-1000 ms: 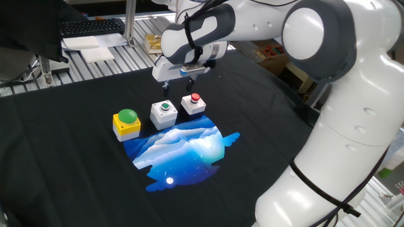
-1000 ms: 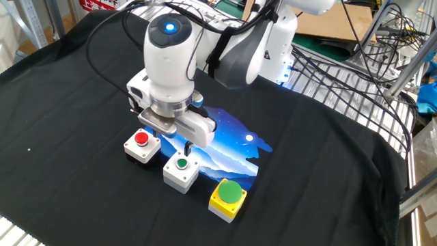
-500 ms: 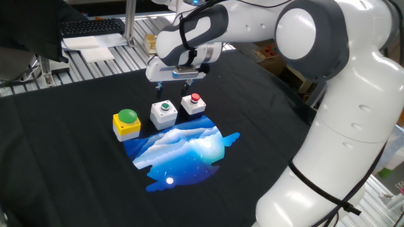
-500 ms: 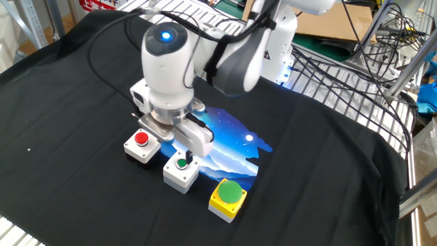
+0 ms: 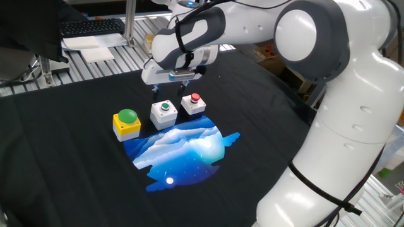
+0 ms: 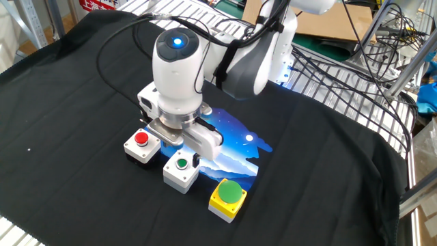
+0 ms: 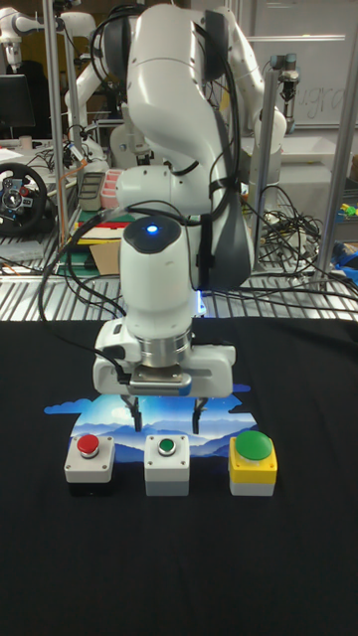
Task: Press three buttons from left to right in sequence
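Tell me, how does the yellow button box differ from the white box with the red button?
The yellow box has a big green dome; the white box with the red button has a small flat cap. The yellow one sits at one end of the row, the red-button one at the other. Both rest on the black cloth, untouched.

The arm point(image 7: 189, 109) is glossy white with rounded shells and dark grey joint bands. A blue light point(image 7: 150, 230) glows on the wrist above the gripper point(image 7: 166, 414), whose thin fingers point(image 7: 135, 412) are dark. Black cables point(image 6: 123, 31) loop behind it.
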`<action>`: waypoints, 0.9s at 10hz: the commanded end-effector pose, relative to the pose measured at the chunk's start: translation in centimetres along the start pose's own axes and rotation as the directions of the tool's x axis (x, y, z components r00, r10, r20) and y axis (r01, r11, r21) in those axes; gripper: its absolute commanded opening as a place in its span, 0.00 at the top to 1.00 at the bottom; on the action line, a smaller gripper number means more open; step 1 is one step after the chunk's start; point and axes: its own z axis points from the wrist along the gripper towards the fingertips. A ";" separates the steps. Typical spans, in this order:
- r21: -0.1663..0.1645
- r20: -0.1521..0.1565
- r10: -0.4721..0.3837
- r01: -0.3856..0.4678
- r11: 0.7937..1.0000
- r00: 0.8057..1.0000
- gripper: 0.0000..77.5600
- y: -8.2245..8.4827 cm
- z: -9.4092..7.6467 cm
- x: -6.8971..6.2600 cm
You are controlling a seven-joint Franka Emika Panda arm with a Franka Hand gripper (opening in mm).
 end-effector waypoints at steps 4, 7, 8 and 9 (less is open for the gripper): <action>0.003 0.018 -0.011 0.010 1.000 1.000 0.00 3.5 1.5 1.0; 0.010 0.013 -0.026 0.026 1.000 1.000 0.00 3.7 1.1 0.8; 0.029 0.010 -0.053 0.052 0.998 0.999 0.00 3.6 0.9 0.6; 0.035 0.002 -0.075 0.075 0.997 0.997 0.00 3.5 0.8 0.4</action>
